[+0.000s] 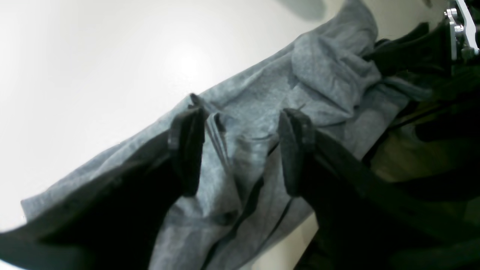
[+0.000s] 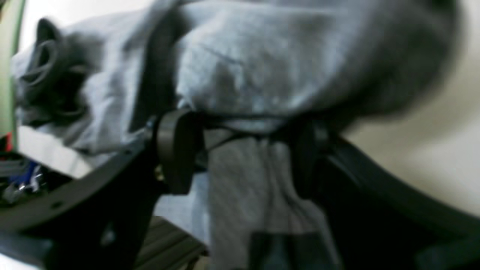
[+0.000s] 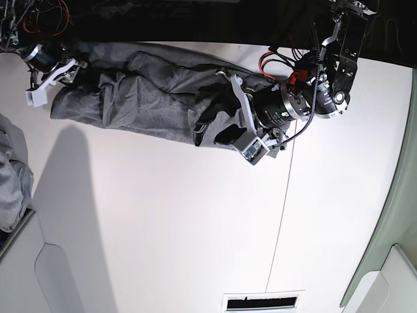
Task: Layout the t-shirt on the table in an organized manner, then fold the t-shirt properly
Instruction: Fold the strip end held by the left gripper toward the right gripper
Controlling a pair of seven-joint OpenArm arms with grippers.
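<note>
The heather-grey t-shirt (image 3: 150, 98) lies bunched in a long wrinkled band along the far edge of the white table (image 3: 163, 228). In the left wrist view, my left gripper (image 1: 242, 150) stands open over the shirt's (image 1: 262, 93) end, its dark fingers (image 1: 187, 150) apart with folds of cloth between them. In the right wrist view, my right gripper (image 2: 242, 153) is also open at the other end. A hanging strip of shirt (image 2: 243, 67) runs between its fingers (image 2: 176, 150). The picture there is blurred.
A lighter bluish-grey cloth pile (image 3: 13, 176) sits at the table's left edge. A thin dark seam (image 3: 280, 215) crosses the tabletop, and a slotted vent (image 3: 260, 302) lies at the near edge. The left arm's body and cables (image 3: 313, 91) stand at the far right.
</note>
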